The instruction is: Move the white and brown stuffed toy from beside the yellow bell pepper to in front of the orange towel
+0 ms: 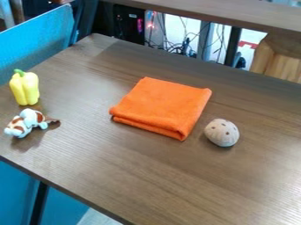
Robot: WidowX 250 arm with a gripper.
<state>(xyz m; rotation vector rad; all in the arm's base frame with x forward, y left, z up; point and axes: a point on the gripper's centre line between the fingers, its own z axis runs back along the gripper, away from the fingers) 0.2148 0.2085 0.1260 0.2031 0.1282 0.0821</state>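
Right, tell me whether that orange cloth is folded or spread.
Folded: the orange fabric cloth lies as a compact square, stacked layers showing along its near edge.

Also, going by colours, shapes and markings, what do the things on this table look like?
The folded cloth is plain orange and roughly square. The pepper is yellow and lobed, with a green stem. The small toy is whitish with brown patches. The rounded object is pale beige with dark spots. The tabletop is brown with a streaky wood grain.

Blue panel (35, 41) at upper left; cable tangle (187, 47) beyond brown table (235, 184); wooden piece (279, 59) at right.
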